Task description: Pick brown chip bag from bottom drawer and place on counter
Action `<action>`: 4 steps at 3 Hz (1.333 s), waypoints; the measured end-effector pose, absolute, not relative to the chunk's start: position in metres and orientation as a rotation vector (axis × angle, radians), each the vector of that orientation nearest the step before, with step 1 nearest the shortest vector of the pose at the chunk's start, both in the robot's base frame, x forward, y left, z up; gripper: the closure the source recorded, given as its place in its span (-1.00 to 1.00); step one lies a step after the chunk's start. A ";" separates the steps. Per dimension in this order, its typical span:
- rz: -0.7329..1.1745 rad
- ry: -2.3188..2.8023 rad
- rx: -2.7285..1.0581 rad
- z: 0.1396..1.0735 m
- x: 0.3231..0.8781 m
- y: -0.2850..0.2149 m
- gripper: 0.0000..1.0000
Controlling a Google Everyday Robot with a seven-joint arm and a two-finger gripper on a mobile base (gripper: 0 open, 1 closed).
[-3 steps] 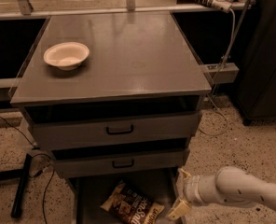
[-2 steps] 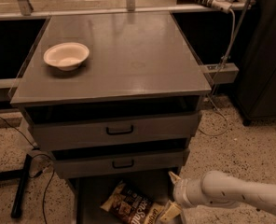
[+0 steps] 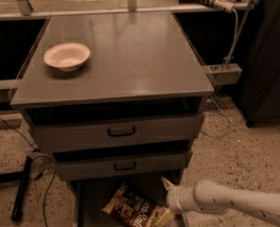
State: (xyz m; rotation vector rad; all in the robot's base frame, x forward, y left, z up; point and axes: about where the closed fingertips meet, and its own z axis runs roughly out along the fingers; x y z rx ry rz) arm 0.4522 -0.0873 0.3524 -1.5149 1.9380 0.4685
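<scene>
The brown chip bag (image 3: 129, 208) lies flat on the grey floor of the open bottom drawer (image 3: 90, 200), at the bottom edge of the camera view. My gripper (image 3: 164, 200) reaches in from the right on a white arm, just right of the bag's right end. Its fingers are spread open, one pointing up and one low by the bag's tan edge; nothing is held. The counter (image 3: 130, 56) is the grey cabinet top above.
A white bowl (image 3: 66, 56) sits on the counter's left side. Two shallower drawers with black handles (image 3: 121, 132) stand slightly open above the bottom drawer. Cables and a black stand leg (image 3: 21, 190) lie on the speckled floor at left. A dark cabinet (image 3: 267, 56) stands right.
My arm and gripper have moved left, from beside the drawer's right edge to the right end of the chip bag. The bag and bowl have not moved.
</scene>
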 end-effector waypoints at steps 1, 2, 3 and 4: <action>0.545 1.978 -1.388 0.319 0.447 -0.089 -1.00; 0.545 1.978 -1.388 0.319 0.447 -0.089 -1.00; 0.564 1.969 -1.382 0.314 0.447 -0.083 -1.00; 0.562 1.908 -1.381 0.284 0.458 -0.063 -1.00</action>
